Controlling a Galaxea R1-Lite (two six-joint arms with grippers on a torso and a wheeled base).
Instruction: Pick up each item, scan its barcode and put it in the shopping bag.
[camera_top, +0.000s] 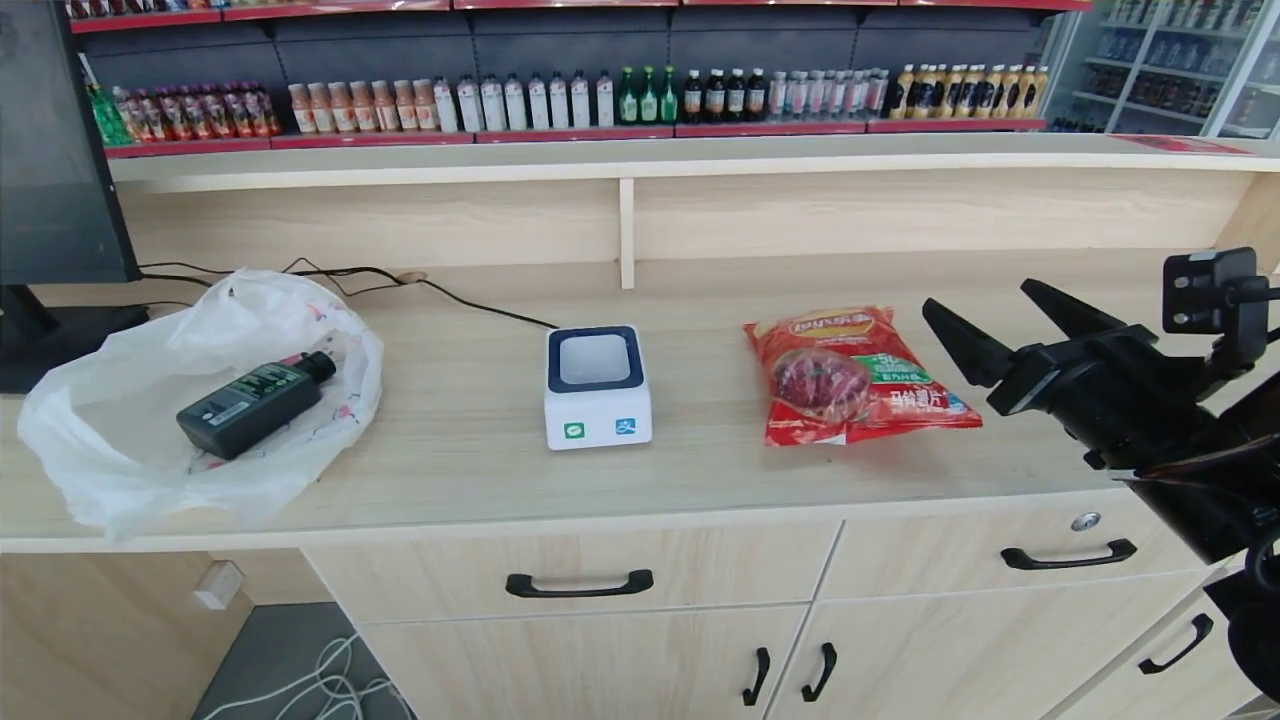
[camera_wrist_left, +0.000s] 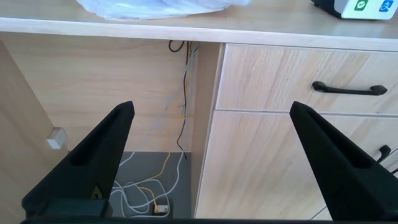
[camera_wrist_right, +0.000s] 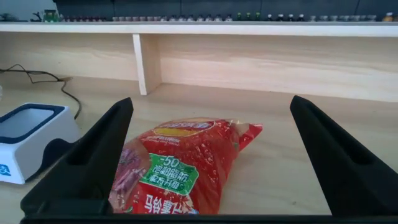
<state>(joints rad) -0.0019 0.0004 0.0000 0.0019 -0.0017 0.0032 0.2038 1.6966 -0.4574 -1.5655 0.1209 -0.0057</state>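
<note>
A red bag of chips (camera_top: 858, 377) lies flat on the counter, right of the white scanner box (camera_top: 596, 387). My right gripper (camera_top: 990, 311) hovers open just right of the chips, fingers pointing toward them; in the right wrist view the chips (camera_wrist_right: 184, 168) lie between and beyond the spread fingers (camera_wrist_right: 93, 155). At the far left a white plastic shopping bag (camera_top: 120, 400) lies open with a dark bottle (camera_top: 255, 400) on it. My left gripper (camera_wrist_left: 211, 109) is open below the counter edge, facing the cabinet front.
A monitor stand and dark screen (camera_top: 50, 180) occupy the back left corner, with a black cable (camera_top: 450, 295) running across the counter to the scanner. A raised wooden ledge (camera_top: 640, 165) borders the back. Drawers with black handles (camera_top: 578, 584) sit below.
</note>
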